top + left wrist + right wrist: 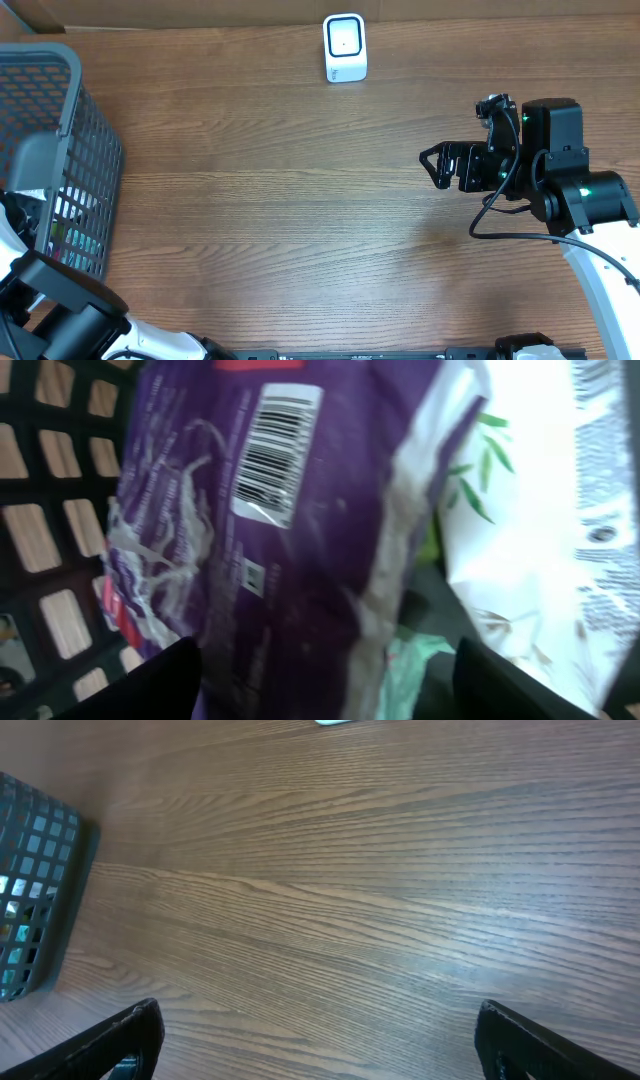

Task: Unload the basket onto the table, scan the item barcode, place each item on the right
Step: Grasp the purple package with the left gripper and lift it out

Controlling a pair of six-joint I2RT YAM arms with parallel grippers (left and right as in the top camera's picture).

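Note:
In the left wrist view a purple crinkled bag fills the frame, its white barcode label facing the camera. My left gripper is down inside the basket, its dark fingers standing apart on either side of the bag's lower end; a gap shows beside the right finger. A white packet with green leaves lies beside the purple bag. The white scanner stands at the table's far edge. My right gripper hovers open over bare wood at the right, nothing between its fingers.
The dark mesh basket stands at the table's left edge, and it partly hides my left gripper from overhead. A mint-green wrapper lies under the bags. The right arm's body occupies the right side.

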